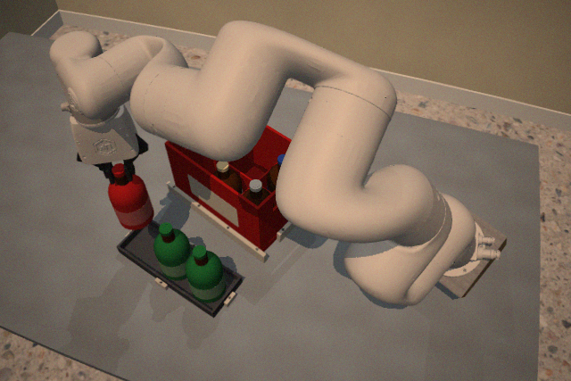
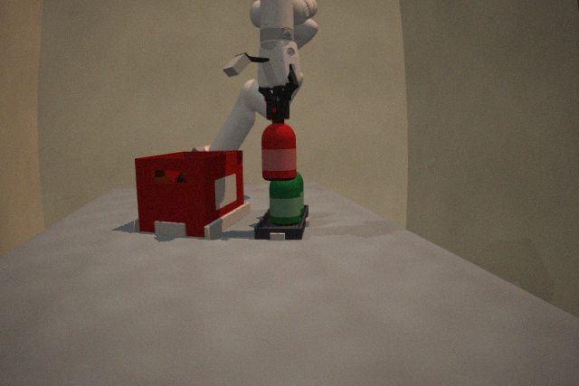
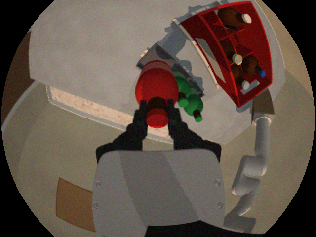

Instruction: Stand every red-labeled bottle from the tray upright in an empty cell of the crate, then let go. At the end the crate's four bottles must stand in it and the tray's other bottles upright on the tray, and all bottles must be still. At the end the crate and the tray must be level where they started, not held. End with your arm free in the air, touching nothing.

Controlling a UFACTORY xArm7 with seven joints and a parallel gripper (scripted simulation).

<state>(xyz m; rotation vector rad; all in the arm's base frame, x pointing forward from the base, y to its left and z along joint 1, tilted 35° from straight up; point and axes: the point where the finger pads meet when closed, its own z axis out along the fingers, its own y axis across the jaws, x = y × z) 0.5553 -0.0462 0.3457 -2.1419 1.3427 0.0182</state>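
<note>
arm [image 1: 341, 151] [image 2: 233, 122] [image 3: 262, 143]: off-white, rounded | claw [image 1: 120, 172] [image 2: 278, 108] [image 3: 157, 107]: black fingers | housing [image 1: 104, 136] [image 2: 277, 64] [image 3: 158, 190]: pale, logo, screws
</note>
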